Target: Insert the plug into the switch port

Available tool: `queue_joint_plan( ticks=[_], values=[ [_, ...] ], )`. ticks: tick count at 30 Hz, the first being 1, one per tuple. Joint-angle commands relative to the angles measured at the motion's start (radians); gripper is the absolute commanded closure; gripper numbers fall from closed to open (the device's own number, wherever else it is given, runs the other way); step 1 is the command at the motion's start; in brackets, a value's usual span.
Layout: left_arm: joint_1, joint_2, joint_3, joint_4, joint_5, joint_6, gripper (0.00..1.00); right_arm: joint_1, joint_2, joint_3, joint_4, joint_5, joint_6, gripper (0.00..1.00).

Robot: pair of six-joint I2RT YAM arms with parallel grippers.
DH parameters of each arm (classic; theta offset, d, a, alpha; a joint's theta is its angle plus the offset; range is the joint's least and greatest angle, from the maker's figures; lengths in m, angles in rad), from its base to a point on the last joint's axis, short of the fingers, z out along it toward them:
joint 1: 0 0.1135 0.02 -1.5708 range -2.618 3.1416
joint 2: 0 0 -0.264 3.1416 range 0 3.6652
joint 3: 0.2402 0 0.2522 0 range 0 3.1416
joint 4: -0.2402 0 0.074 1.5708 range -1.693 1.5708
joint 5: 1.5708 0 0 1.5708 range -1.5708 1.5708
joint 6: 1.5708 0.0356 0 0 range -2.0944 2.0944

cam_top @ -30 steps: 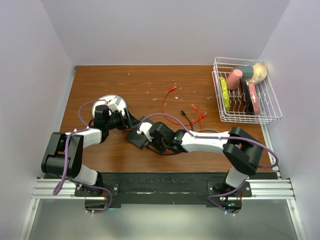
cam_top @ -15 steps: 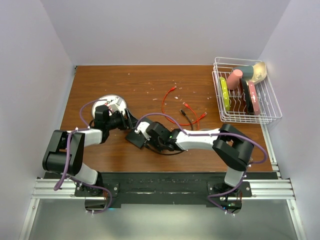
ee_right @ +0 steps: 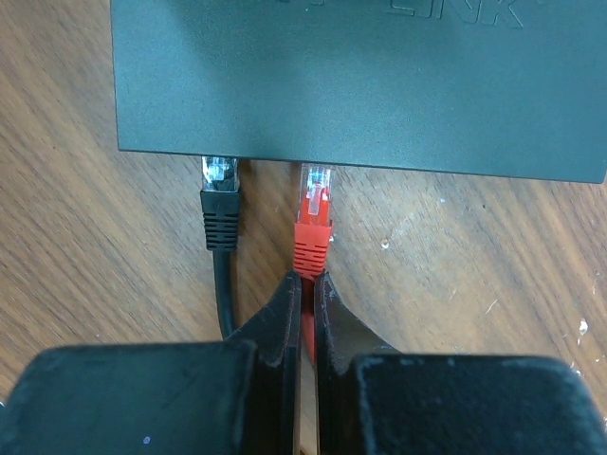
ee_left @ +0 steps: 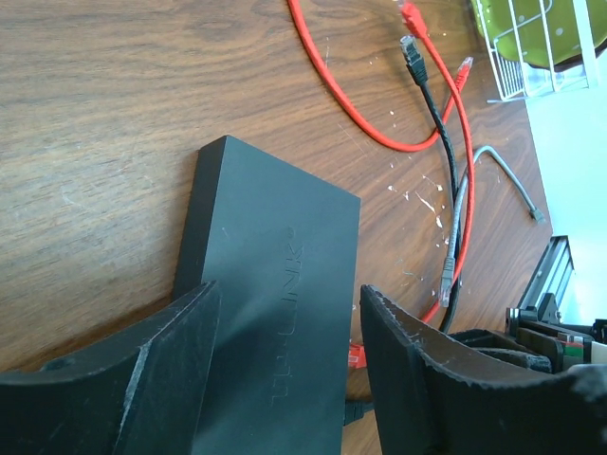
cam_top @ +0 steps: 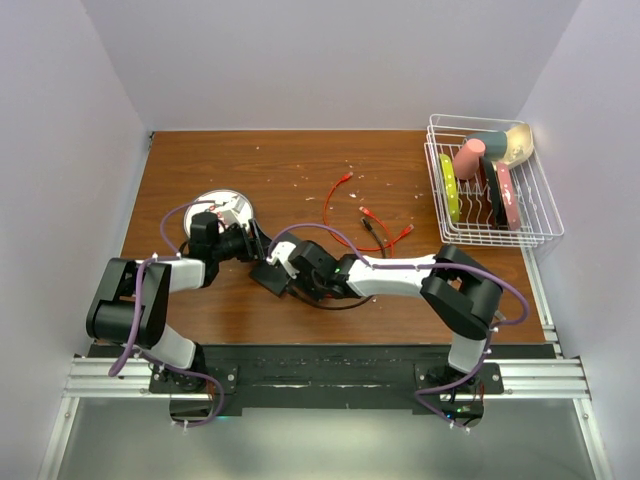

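Observation:
The switch (ee_left: 275,284) is a flat matte-black box lying on the wood, also seen from above (cam_top: 268,278). My left gripper (ee_left: 289,292) straddles it with jaws open, one finger near each long side and a thin gap on the right. My right gripper (ee_right: 308,277) is shut on the red plug (ee_right: 313,223) by its boot. The plug's clear tip sits right at the edge of the switch (ee_right: 360,85), where the ports are. Whether it has entered a port is hidden. A black plug (ee_right: 220,213) sits at that edge just to its left.
A round white plate (cam_top: 222,207) lies behind the left gripper. Loose red cable (cam_top: 340,205), black cable (cam_top: 372,232) and grey cable (ee_left: 503,166) trail across the middle of the table. A wire rack (cam_top: 490,185) with dishes stands at the far right.
My right gripper has slid left with the red plug, up to the switch's edge. The left jaws have narrowed around the switch.

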Motion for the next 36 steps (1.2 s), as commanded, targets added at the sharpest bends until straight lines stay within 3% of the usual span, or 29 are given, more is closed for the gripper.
queue_joint_plan(
  ticks=[1, 36],
  values=[
    [0.008, 0.006, -0.003, 0.043, 0.024, -0.006, 0.36, -0.003, 0.015, 0.040, -0.056, -0.008, 0.013, 1.00],
    [0.008, 0.069, -0.004, 0.024, 0.013, 0.006, 0.45, -0.001, -0.028, 0.053, 0.022, -0.053, 0.039, 1.00]
  ],
)
